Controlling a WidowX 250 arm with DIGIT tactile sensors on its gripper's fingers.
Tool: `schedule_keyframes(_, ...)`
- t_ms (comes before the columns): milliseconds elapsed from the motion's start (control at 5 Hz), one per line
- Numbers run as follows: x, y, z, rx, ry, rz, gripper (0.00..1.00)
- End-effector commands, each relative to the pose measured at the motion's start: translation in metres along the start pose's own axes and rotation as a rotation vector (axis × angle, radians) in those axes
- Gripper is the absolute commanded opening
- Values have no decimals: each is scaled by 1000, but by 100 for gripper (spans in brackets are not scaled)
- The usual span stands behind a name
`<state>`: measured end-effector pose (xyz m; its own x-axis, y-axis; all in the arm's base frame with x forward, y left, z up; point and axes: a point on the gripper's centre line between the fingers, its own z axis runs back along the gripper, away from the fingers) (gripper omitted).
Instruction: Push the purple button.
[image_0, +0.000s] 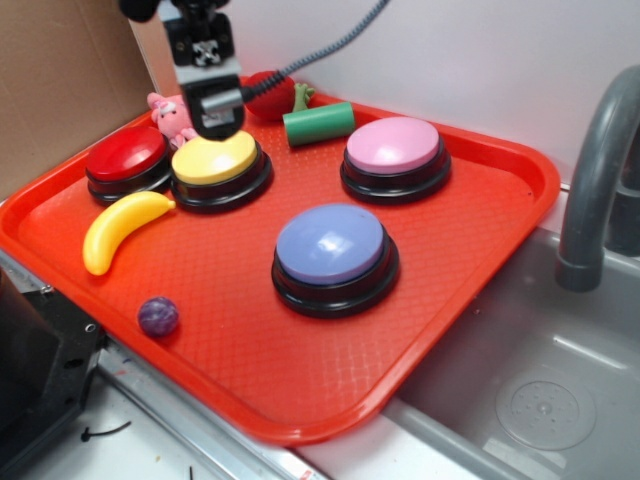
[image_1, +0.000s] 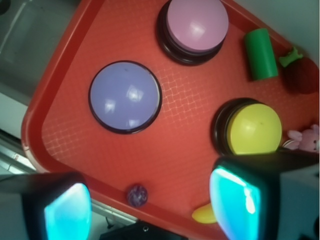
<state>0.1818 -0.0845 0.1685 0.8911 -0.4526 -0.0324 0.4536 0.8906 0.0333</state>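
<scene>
In the exterior view, the gripper is seen at upper left, hung above the yellow button; the purple button lies lower right of it, at frame centre. In the wrist view, the fingers are seen spread apart and empty, with the purple button at upper left.

Red tray, pink btn, yellow btn, banana, green cyl

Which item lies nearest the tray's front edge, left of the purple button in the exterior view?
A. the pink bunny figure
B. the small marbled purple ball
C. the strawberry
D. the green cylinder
B: the marbled purple ball sits alone near the tray edge, left of the purple button.
</scene>
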Motion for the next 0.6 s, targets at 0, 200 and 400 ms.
schedule_keyframes(0, -10, -1, 28, 3, -63, 63, 100)
schedule_keyframes(200, -18, 2, 34, 8, -74, 98, 100)
schedule_keyframes(400, -22, 3, 34, 32, -66, 129, 100)
